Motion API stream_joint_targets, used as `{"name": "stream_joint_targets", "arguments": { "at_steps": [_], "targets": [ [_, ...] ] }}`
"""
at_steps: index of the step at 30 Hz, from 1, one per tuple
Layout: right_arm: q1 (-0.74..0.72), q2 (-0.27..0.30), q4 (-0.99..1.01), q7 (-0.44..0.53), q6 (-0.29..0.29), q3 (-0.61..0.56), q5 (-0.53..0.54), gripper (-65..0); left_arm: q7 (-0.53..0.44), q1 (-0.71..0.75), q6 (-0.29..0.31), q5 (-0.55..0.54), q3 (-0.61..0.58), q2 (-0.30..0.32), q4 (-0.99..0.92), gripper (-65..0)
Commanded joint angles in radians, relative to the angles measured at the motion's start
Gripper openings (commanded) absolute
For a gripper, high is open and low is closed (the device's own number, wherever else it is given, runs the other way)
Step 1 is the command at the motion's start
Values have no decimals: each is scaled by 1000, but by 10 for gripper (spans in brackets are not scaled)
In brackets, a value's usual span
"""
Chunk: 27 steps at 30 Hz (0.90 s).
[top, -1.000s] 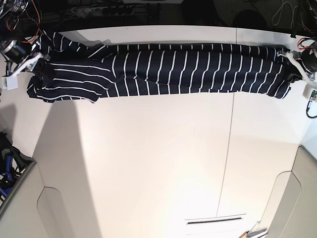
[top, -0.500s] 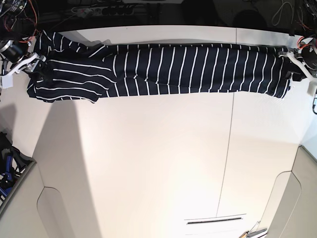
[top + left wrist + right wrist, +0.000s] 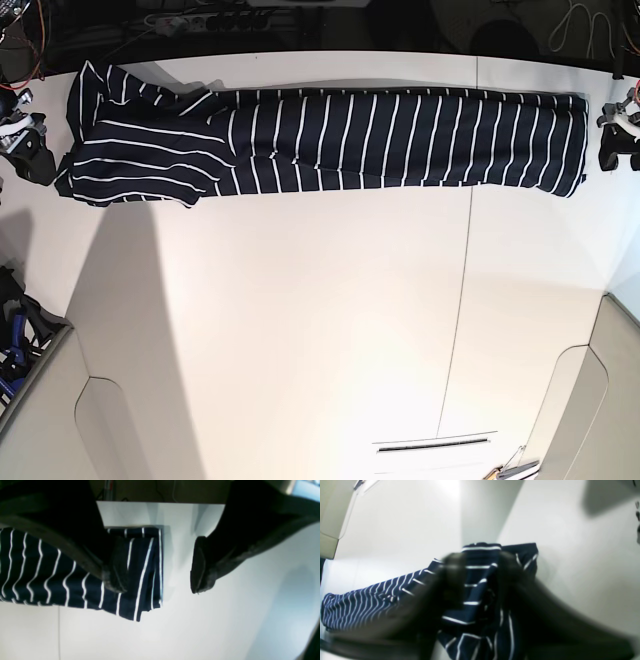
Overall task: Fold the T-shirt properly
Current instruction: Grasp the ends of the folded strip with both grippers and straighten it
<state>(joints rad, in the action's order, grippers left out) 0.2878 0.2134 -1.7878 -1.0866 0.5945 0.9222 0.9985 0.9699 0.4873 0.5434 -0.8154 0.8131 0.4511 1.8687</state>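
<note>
Along the far edge of the broad white surface (image 3: 300, 330) lies the large dark navy short-sleeved T-shirt with thin white stripes (image 3: 330, 140). It is drawn out into one long, narrow band from side to side, already doubled lengthwise. Its sleeve end is bunched in layers at the base view's left and its hem end is squared off at that view's right. The rest of the surface in front of it is bare.

A second ago both claws were pressed into the two ends of this band. Now each has lifted off and stands just beside its end, and the cloth lies flat and slack with nothing holding it. That looks like the close of a stretch-and-lay step: the lengthwise fold seems set, and the crosswise folds are still to come.

The left claw (image 3: 158, 586) has its jaws well apart. In its wrist view one finger hangs over the hem corner, the other over bare surface, and neither grips anything.

The right claw (image 3: 481, 565) sits by the sleeve end. Its wrist view is blurred, with striped cloth showing between the dark fingers, so whether its jaws are apart or together cannot be told. The base view suggests it is clear of the shirt.
</note>
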Motion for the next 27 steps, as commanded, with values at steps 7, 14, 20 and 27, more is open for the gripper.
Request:
{"name": "stream_joint_targets", "arguments": {
  "at_steps": [7,14,20,27],
  "targets": [
    [-16,17,9,48,5,-160,-41,-650,-149,0,0,-60,10,7,-112,-228],
    [-16,25,120,154,4,-331,-214,-650,-159,-6,3,-83,-18,6,-209,-170],
    [-16,24,195,170,4,-393,-213,-650,-235,-11,3,-51,-94,6,-303,-170],
    [-15,24,201,166,4,-404,-213,-650,-236,-82,7,-32,-156,7,-426,-170]
  ]
}}
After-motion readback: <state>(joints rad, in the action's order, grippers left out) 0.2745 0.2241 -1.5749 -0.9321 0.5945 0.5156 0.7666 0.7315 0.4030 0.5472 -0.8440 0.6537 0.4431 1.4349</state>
